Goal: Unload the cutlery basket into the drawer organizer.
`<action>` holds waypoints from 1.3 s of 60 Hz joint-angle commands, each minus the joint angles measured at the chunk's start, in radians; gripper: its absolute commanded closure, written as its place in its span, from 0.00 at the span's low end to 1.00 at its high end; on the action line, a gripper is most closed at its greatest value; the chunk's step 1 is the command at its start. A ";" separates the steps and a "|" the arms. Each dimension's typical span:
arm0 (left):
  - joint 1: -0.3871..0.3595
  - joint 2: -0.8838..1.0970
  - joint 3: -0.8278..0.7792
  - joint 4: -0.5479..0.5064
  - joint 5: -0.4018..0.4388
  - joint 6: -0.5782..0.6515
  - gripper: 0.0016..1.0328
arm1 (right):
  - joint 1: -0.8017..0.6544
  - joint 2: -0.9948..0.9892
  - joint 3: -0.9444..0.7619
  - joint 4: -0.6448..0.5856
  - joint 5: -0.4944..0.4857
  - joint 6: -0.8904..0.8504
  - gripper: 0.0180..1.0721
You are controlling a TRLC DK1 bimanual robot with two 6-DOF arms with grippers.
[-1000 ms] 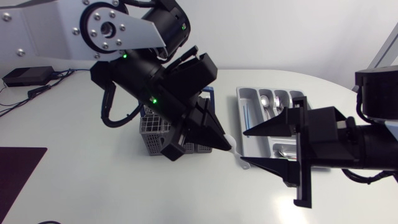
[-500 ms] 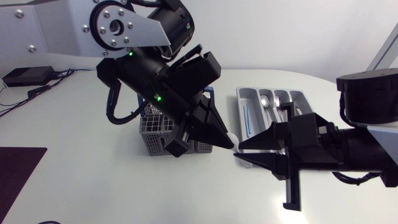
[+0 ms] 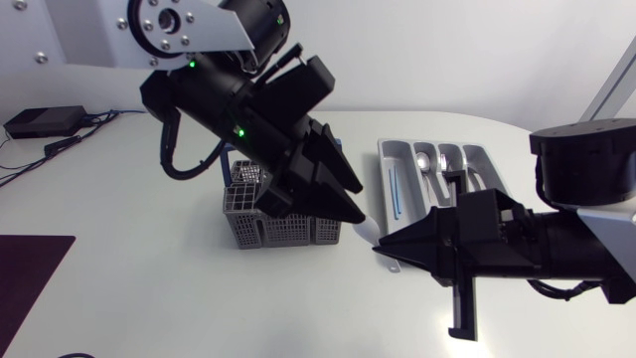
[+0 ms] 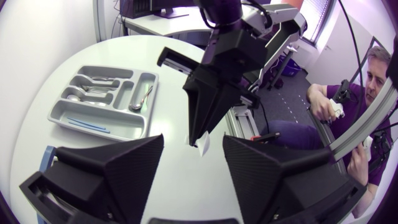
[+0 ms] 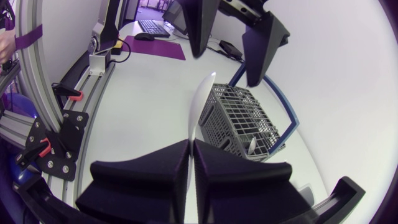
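A white utensil (image 3: pixel 366 231) hangs above the table between the grey cutlery basket (image 3: pixel 260 227) and the grey drawer organizer (image 3: pixel 386 151). My right gripper (image 3: pixel 380 246) is shut on it, coming in from the right. In the right wrist view the white utensil (image 5: pixel 200 102) sticks out ahead of the right gripper (image 5: pixel 191 142). My left gripper (image 3: pixel 360 205) stands open just above and left of it, its fingers off the utensil. In the left wrist view the left gripper (image 4: pixel 194 140) faces the right gripper (image 4: pixel 199 132) and the white utensil (image 4: pixel 203 144).
The organizer (image 4: pixel 57 114) holds spoons (image 3: pixel 425 163) and a thin blue piece (image 3: pixel 394 189). The basket (image 5: pixel 245 118) has a blue rim behind it and a piece of cutlery (image 5: pixel 252 147) in it. A black box (image 3: pixel 44 121) and a dark mat (image 3: pixel 28 270) lie far left.
My left gripper has let go of the white utensil and drawn back slightly. My right gripper has moved in leftward and shut on the utensil.
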 commanded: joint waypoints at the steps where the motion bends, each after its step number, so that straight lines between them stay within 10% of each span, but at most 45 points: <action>1: 0.030 0.021 0.047 -0.001 0.037 -0.014 0.04 | -0.029 -0.006 -0.037 -0.013 0.005 -0.011 0.94; 11: 0.079 0.012 0.042 0.052 0.028 -0.019 0.04 | -0.178 -0.021 -0.053 -0.059 -0.035 -0.123 0.94; 42: -0.004 -0.051 -0.210 0.335 -0.392 0.230 0.04 | -0.689 0.042 -0.110 -0.090 -0.063 -0.637 0.94; 78: -0.039 0.003 -0.252 0.441 -0.607 0.449 0.05 | -0.781 0.321 -0.179 0.220 0.127 -0.903 0.94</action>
